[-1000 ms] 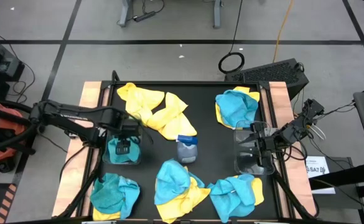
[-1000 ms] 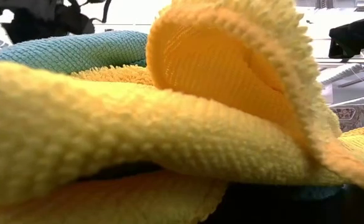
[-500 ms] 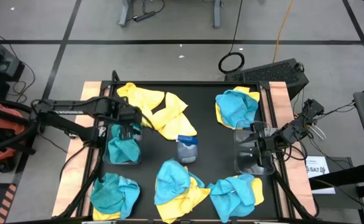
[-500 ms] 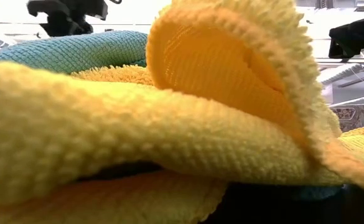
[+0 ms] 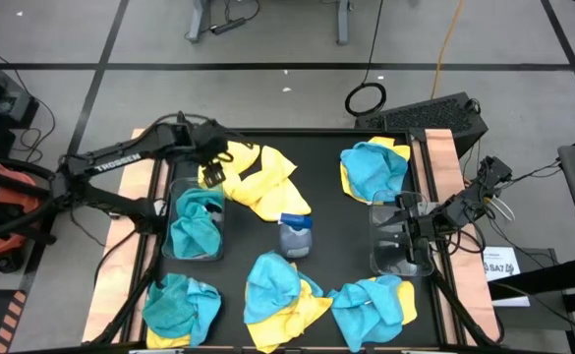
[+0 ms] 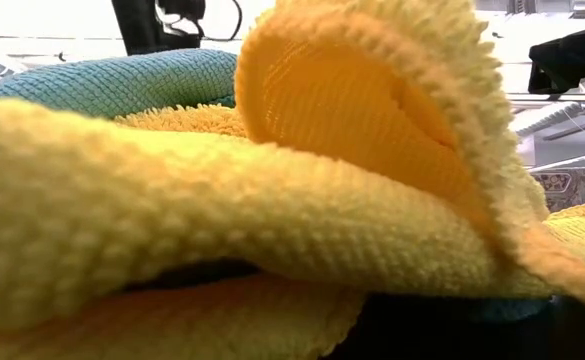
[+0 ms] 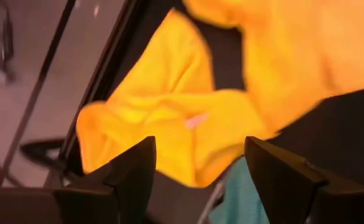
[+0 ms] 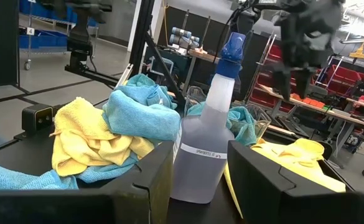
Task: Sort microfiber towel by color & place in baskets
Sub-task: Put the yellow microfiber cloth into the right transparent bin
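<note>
My left gripper (image 5: 211,169) (image 7: 197,171) is open and hovers over the near-left edge of the yellow towel pile (image 5: 246,173) (image 7: 169,124) at the table's far left, touching nothing. Just nearer than it, the left clear basket (image 5: 174,251) holds a crumpled teal towel (image 5: 195,222). My right gripper (image 5: 409,234) (image 8: 197,186) waits open over the right clear basket (image 5: 390,258), which holds no towel. More teal and yellow towels lie at the far right (image 5: 373,167), near left (image 5: 179,305), near centre (image 5: 277,290) and near right (image 5: 371,300).
A grey spray bottle with a blue top (image 5: 295,234) (image 8: 206,149) stands upright mid-table between the baskets. A yellow towel (image 6: 272,230) close to the low camera fills that view. Wooden strips (image 5: 138,157) run along the left and right sides of the black mat.
My left gripper rose out of the left basket and moved toward the table's far edge, ending over the yellow towel pile. The teal towel stayed behind, crumpled inside the left basket. The right arm kept still.
</note>
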